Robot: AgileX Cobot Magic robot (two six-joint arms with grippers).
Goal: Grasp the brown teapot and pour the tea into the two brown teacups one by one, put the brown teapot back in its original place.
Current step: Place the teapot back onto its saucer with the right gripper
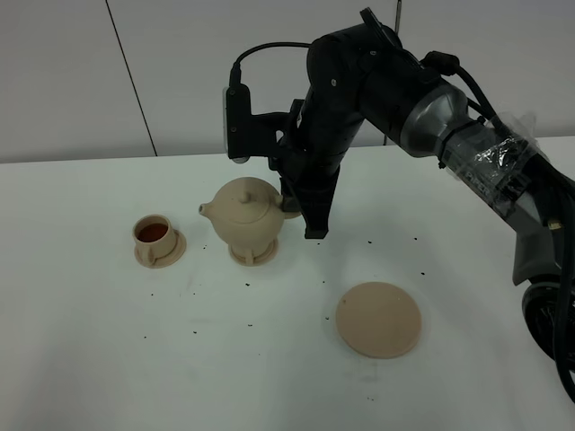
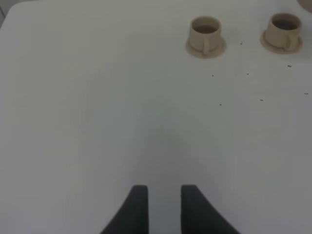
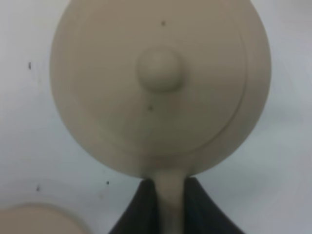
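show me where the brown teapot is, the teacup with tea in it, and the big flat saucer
brown teapot (image 1: 244, 215), exterior high view, on the round body below the lid.
teacup with tea (image 1: 154, 235), exterior high view, on the dark tea inside the cup.
big flat saucer (image 1: 379, 319), exterior high view, on the middle of its bare top.

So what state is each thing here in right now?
Teapot: lid on, roughly upright, held by its handle.
First cup: on its saucer, reddish tea inside.
Second cup: on its saucer, fill unclear.
Big saucer: bare.
Right gripper: shut on the teapot's handle.
Left gripper: slightly open, empty.
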